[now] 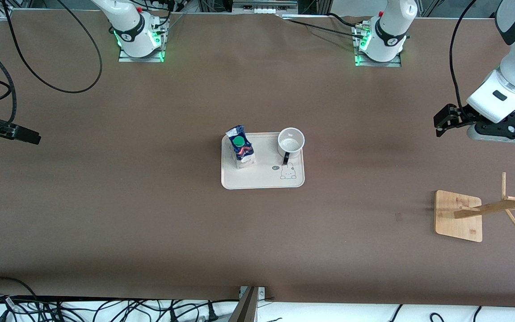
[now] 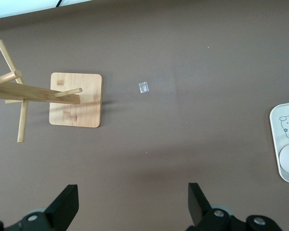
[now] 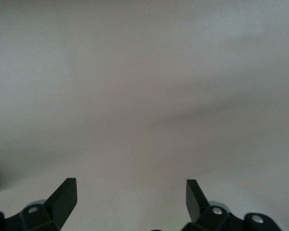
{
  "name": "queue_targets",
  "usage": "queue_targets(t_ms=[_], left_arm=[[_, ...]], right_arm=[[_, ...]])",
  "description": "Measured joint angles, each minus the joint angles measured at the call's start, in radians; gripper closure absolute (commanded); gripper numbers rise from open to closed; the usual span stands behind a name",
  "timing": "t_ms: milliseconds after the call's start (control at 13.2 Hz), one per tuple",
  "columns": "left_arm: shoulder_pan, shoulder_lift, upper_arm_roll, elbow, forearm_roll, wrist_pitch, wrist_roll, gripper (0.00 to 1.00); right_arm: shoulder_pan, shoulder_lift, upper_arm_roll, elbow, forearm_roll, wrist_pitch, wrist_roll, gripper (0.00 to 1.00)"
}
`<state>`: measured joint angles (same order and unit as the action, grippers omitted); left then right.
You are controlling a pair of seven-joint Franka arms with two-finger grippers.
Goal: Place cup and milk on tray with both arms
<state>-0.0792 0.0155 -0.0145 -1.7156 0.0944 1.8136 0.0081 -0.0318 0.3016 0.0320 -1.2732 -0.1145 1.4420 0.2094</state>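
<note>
Front view shows my tray, a cream rounded rectangle with a raised rim and a small bunny drawing, lying flat at the middle of the brown matte worktop. Its long axis runs from my right arm's end toward my left arm's end. On it stands the milk, a small gable-top carton in dark blue and white with red-pink print, its round green cap facing up; it sits at the tray's end toward my right arm. The cup, a smooth white mug standing upright with its mouth open to the camera, sits at the tray's end toward my left arm, its black loop handle pointing toward the front camera. Carton and mug are apart from each other.

My left hand hovers over bare worktop at my left arm's end, fingers spread wide and gripping nothing. My right hand hangs over bare worktop at my right arm's end, also spread and empty.

Near my left hand stands a pale wooden rack: a square base with rounded corners, a post and thin pegs. Black cables lie along the worktop's edges.
</note>
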Motion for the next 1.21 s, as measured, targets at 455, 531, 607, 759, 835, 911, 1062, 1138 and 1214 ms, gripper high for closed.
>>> queue_targets(t_ms=[455, 531, 607, 759, 835, 911, 1062, 1138, 1214], left_arm=[[0.000, 0.000, 0.000, 0.000, 0.000, 0.000, 0.000, 0.00], [0.000, 0.000, 0.000, 0.000, 0.000, 0.000, 0.000, 0.00], [0.000, 0.000, 0.000, 0.000, 0.000, 0.000, 0.000, 0.00], [0.000, 0.000, 0.000, 0.000, 0.000, 0.000, 0.000, 0.00], [0.000, 0.000, 0.000, 0.000, 0.000, 0.000, 0.000, 0.00], [0.000, 0.000, 0.000, 0.000, 0.000, 0.000, 0.000, 0.00], [0.000, 0.000, 0.000, 0.000, 0.000, 0.000, 0.000, 0.00], [0.000, 0.000, 0.000, 0.000, 0.000, 0.000, 0.000, 0.00], [0.000, 0.000, 0.000, 0.000, 0.000, 0.000, 0.000, 0.00]], right_arm=[[-0.001, 0.001, 0.002, -0.018, 0.093, 0.027, -0.054, 0.00], [-0.001, 0.001, 0.002, -0.021, 0.107, 0.032, -0.080, 0.00], [-0.002, 0.001, 0.002, -0.022, 0.110, 0.034, -0.113, 0.00], [-0.003, 0.001, 0.002, -0.022, 0.111, 0.035, -0.155, 0.00], [-0.004, 0.001, 0.002, -0.022, 0.111, 0.036, -0.162, 0.00], [-0.004, 0.001, 0.002, -0.022, 0.111, 0.036, -0.166, 0.00], [-0.004, 0.001, 0.003, -0.022, 0.111, 0.037, -0.170, 0.00], [-0.004, 0.001, 0.003, -0.022, 0.111, 0.038, -0.172, 0.00], [-0.004, 0.001, 0.003, -0.022, 0.111, 0.038, -0.173, 0.00]])
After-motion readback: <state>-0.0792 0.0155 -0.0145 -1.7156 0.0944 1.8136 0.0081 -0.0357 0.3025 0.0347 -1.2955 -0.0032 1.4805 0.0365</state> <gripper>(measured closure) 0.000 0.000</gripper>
